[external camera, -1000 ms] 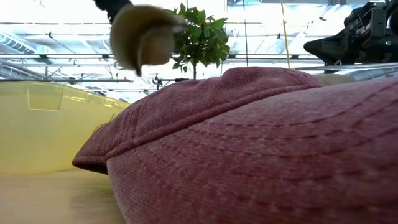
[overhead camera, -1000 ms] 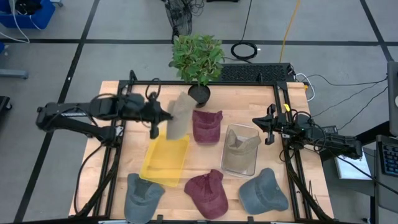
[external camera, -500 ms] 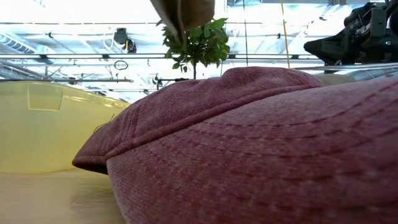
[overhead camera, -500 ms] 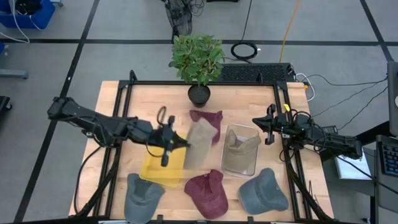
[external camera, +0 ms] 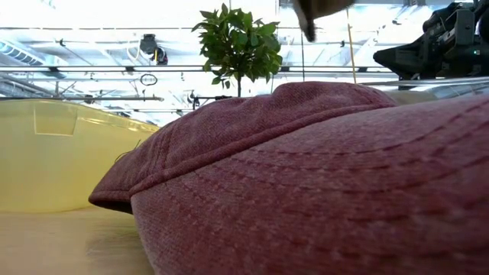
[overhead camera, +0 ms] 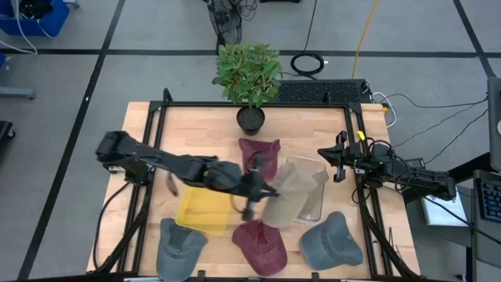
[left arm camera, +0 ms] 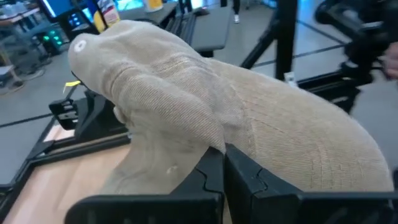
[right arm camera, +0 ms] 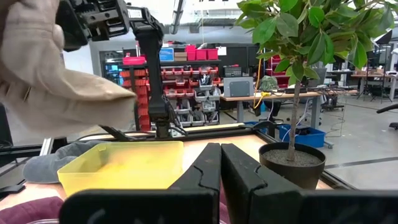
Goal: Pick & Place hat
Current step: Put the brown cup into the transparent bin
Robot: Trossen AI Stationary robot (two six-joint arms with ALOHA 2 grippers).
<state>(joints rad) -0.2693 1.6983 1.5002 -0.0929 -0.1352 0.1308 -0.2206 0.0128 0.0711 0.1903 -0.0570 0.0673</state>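
Observation:
My left gripper [overhead camera: 254,192] reaches from the table's left to the middle, shut on a beige hat [overhead camera: 286,201]. The hat hangs over the clear bin [overhead camera: 313,205] and fills the left wrist view [left arm camera: 205,93]. It also shows in the right wrist view [right arm camera: 50,87] and at the top edge of the low view [external camera: 321,8]. A second beige hat lies in that bin, mostly covered by the held one. My right gripper [overhead camera: 338,163] waits shut at the table's right side. My left gripper pinches a fold of the beige hat's cloth [left arm camera: 214,140] between its two fingers [left arm camera: 245,171]. It comes nearly level from the table's left. The hat is lifted clear and hangs slack beyond the fingers, its top button [left arm camera: 79,45] pointing away from them.
A yellow bin [overhead camera: 205,210] stands left of the clear one. Two maroon hats [overhead camera: 260,155] [overhead camera: 261,244] and two grey hats [overhead camera: 178,247] [overhead camera: 333,241] lie on the table. A potted plant [overhead camera: 249,74] stands at the far edge. A black frame [overhead camera: 356,137] borders the table.
My left gripper has swung toward the table's right and near edges. It has carried the beige hat from beside the yellow bin's far end, past that bin's right side, to above the clear bin. The hat stays lifted clear.

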